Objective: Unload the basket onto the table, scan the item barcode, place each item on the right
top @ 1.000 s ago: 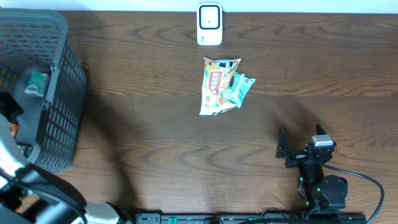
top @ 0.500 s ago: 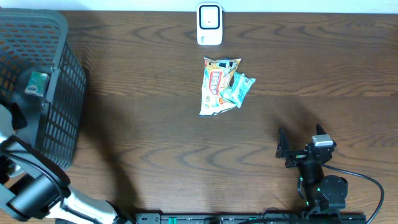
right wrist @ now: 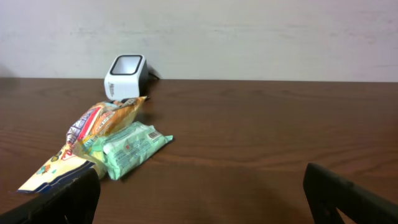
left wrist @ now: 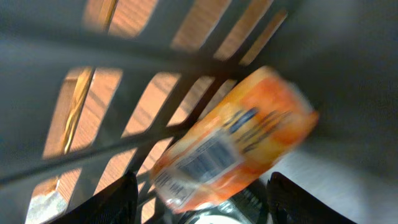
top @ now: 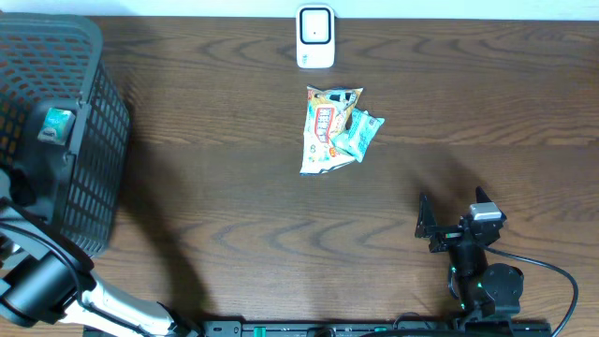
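Far left, basket [top: 89, 140] is sitting on the counter [top: 234, 215], with a small green item [top: 56, 124] inside near its rim. Left arm [top: 42, 281] is reaching into the basket from the lower left corner; overhead is not showing its pincer. In the left wrist view, left pincer [left wrist: 202, 183] is part open at the orange packet [left wrist: 230, 149], whose lower end is sitting between the two fingers [left wrist: 118, 199]. The packet is tilting up against the basket wall with its barcode label facing the camera; the view is blurring. Mid counter at the far edge, scanner [top: 315, 37] is standing upright. Just in front of it, snack bag [top: 325, 131] is lying flat, and green pack [top: 359, 133] is overlapping its right side. Lower right, right pincer [top: 453, 217] is hanging wide open and gripping nothing, well apart from the packs and pointing toward them and the scanner.
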Controlling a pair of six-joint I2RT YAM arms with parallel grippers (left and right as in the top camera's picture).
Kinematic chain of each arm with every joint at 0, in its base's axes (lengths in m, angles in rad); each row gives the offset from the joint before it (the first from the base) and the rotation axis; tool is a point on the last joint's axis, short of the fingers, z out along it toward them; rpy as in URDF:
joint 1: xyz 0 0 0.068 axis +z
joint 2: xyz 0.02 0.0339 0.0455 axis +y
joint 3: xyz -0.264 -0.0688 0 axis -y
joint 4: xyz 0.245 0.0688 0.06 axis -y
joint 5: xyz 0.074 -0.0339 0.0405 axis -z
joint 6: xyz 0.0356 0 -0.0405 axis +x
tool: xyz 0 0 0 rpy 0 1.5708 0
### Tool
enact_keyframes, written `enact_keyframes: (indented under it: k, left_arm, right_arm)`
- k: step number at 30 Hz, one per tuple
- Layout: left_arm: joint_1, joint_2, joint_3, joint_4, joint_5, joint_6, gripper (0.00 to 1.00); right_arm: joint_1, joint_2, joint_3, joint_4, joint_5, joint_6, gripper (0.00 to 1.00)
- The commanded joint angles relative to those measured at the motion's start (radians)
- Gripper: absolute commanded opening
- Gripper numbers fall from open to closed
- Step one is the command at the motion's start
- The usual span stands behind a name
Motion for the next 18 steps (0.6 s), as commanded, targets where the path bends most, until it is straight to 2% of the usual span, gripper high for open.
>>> enact_keyframes:
  k: [1, 5, 10, 18]
  left_arm:
    - [0.038, 0.010, -0.005, 0.013, 0.023, 0.002, 0.65]
    - [0.054, 0.011, -0.005, 0.013, 0.127, 0.002, 0.64]
    - [0.055, 0.011, -0.005, 0.029, 0.145, 0.002, 0.53]
    - [0.055, 0.011, -0.005, 0.055, 0.272, 0.002, 0.54]
  right_arm:
    - [0.008, -0.003, -0.002, -0.004, 0.008, -0.015, 0.99]
    - [0.008, -0.003, -0.002, -0.004, 0.008, -0.015, 0.99]
    - [0.008, -0.003, -0.002, -0.004, 0.008, -0.015, 0.99]
    - [0.008, -0.003, -0.002, -0.004, 0.008, -0.015, 0.99]
